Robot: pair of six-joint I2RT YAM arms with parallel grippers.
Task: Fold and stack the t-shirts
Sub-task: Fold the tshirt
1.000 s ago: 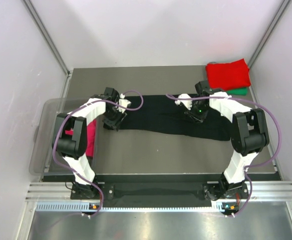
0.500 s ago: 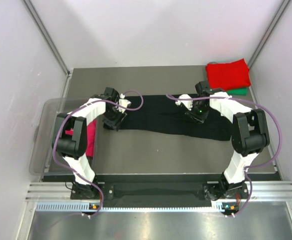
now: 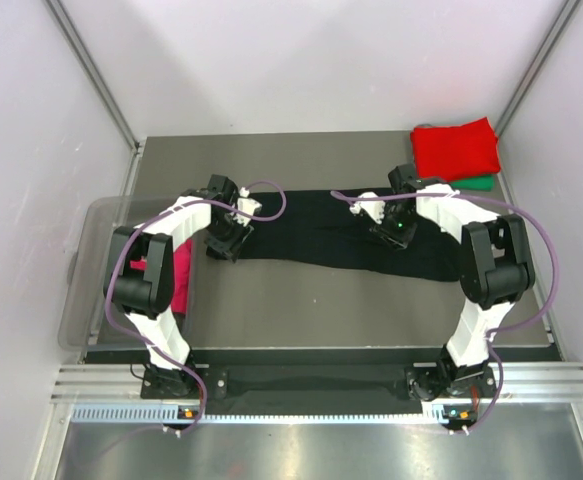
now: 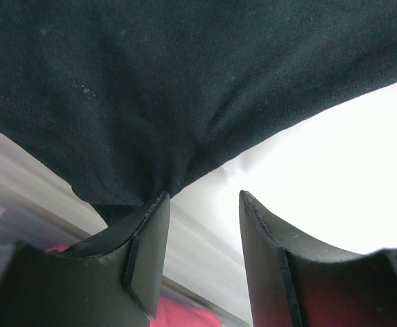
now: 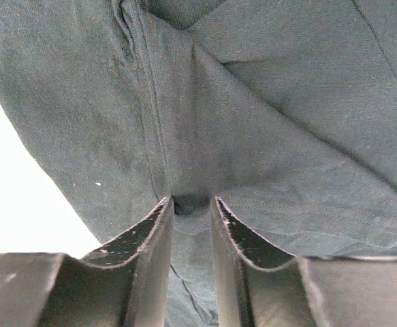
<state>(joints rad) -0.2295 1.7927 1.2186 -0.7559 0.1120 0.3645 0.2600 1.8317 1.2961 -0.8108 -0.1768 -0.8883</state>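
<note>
1. Checked near left: found magenta shirt (image 3: 181, 282) bunched in clear bin (image 3: 83, 290) beside the bench (image 3: 301, 300), partly hidden by left arm. Saw no shift there against the earlier frames. Not yet folded.
2. Inspected left tool (image 4: 205, 197): found jaws apart, with only bare bench between them and one fingertip touching the hem at the left end of black shirt (image 4: 184, 82). Matched its pose of a second ago.
3. Located black shirt (image 3: 321, 238) mid-bench: laid out flat as a long band running left to right between the two tools. Saw no change of outline over the last second.
4. Logged the one change: right tool (image 3: 400, 232) nudged slightly nearer over the shirt's right part, forearm following. Checked wrist view of right tool (image 5: 190, 201): found jaws nearly together, closing on a small pucker of black cloth (image 5: 266, 102), creases fanning out from the pinch.
5. Read this as a grip being taken on the right and none yet on the left. Judged the next fold to need the left tool closing on the hem first. Expected a one-sided lift to drag the band askew.
6. Recorded far right corner: red shirt (image 3: 456, 148) folded and lying on green shirt (image 3: 477, 183), showing only a green edge. Unmoved. Counted two stacked, one in work, one waiting.
</note>
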